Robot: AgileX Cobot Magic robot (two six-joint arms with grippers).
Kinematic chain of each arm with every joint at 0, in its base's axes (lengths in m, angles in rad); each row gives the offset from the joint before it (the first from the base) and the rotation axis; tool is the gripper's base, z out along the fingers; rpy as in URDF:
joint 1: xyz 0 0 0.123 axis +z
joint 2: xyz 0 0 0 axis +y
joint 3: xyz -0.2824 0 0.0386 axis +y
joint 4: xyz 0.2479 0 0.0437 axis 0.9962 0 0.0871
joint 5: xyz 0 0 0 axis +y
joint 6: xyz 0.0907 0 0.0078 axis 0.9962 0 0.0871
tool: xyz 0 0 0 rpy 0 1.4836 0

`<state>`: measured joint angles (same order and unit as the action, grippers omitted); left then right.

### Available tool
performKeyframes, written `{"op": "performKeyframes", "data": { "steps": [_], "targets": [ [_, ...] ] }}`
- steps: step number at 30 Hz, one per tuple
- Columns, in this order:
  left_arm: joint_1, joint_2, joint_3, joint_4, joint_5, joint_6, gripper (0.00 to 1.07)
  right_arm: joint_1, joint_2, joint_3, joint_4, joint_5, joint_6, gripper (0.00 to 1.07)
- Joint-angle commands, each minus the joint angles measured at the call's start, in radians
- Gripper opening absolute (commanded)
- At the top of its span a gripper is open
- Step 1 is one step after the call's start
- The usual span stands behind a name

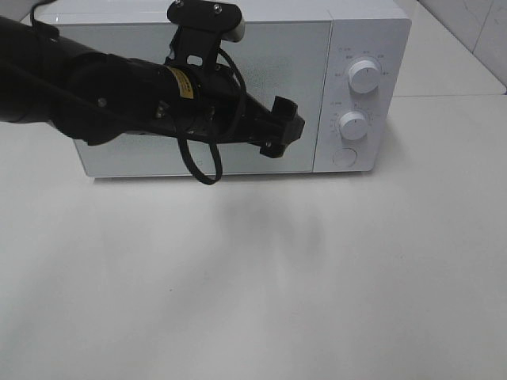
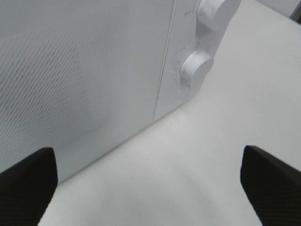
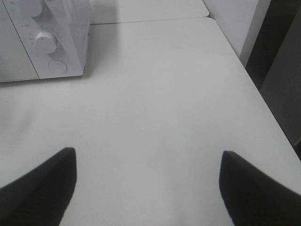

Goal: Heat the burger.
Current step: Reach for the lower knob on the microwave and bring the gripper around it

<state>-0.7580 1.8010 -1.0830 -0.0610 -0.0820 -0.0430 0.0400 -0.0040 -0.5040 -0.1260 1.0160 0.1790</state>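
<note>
The burger is not in view. A white microwave [image 1: 356,32] stands at the back of the table with its door [image 1: 293,63] shut; it also shows in the left wrist view [image 2: 70,70] and the right wrist view [image 3: 66,28]. My left gripper [image 1: 287,127] is open and empty, held just in front of the door near its right edge, beside the control panel. In the left wrist view the left gripper [image 2: 150,188] has its jaws wide apart above the table. My right gripper [image 3: 148,183] is open and empty over the table, to the right of the microwave.
The control panel has an upper knob [image 1: 364,75], a lower knob [image 1: 353,125] and a round button [image 1: 344,157]. The white table [image 1: 253,285] extends in front. Its right edge [image 3: 263,103] shows in the right wrist view, next to a white wall.
</note>
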Motion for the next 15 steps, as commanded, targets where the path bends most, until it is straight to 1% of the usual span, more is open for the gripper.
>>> {"op": "performKeyframes", "data": {
  "steps": [1,3,4,5,6,7,8,9,10,11,12,13,15],
  "targets": [
    [-0.004,-0.048,-0.006,-0.01,0.128,-0.007,1.01,-0.005,-0.029,0.001,-0.001,-0.012,-0.003,0.76],
    [-0.004,-0.105,-0.006,-0.01,0.318,-0.007,1.01,-0.005,-0.029,0.001,-0.001,-0.012,-0.003,0.76],
    [-0.004,-0.105,-0.006,-0.01,0.318,-0.007,1.01,-0.005,-0.029,0.001,-0.001,-0.012,-0.003,0.76],
    [-0.004,-0.12,-0.006,-0.009,0.371,-0.007,1.01,-0.005,-0.029,0.001,-0.001,-0.012,-0.003,0.76],
    [-0.004,-0.145,-0.006,-0.009,0.475,-0.007,1.01,-0.005,-0.029,0.001,-0.001,-0.012,-0.003,0.76],
    [-0.004,-0.145,-0.006,-0.009,0.475,-0.007,1.01,-0.005,-0.029,0.001,-0.001,-0.012,-0.003,0.76],
    [-0.004,-0.159,-0.006,-0.01,0.525,-0.007,1.01,-0.005,-0.029,0.001,-0.001,-0.012,-0.003,0.76],
    [-0.004,-0.183,-0.006,-0.01,0.617,-0.007,1.01,-0.005,-0.029,0.001,-0.001,-0.012,-0.003,0.76],
    [-0.004,-0.183,-0.006,-0.01,0.617,-0.007,1.01,-0.005,-0.029,0.001,-0.001,-0.012,-0.003,0.76],
    [-0.004,-0.196,-0.006,-0.01,0.66,-0.007,1.01,-0.005,-0.029,0.001,-0.001,-0.012,-0.003,0.76],
    [-0.004,-0.216,-0.006,-0.007,0.763,-0.004,1.01,-0.005,-0.029,0.001,-0.001,-0.012,-0.003,0.76],
    [-0.004,-0.216,-0.006,-0.007,0.763,-0.004,1.01,-0.005,-0.029,0.001,-0.001,-0.012,-0.003,0.76],
    [-0.004,-0.241,-0.006,0.01,0.883,0.0,1.01,-0.005,-0.029,0.001,-0.001,-0.012,-0.003,0.76]
  ]
}}
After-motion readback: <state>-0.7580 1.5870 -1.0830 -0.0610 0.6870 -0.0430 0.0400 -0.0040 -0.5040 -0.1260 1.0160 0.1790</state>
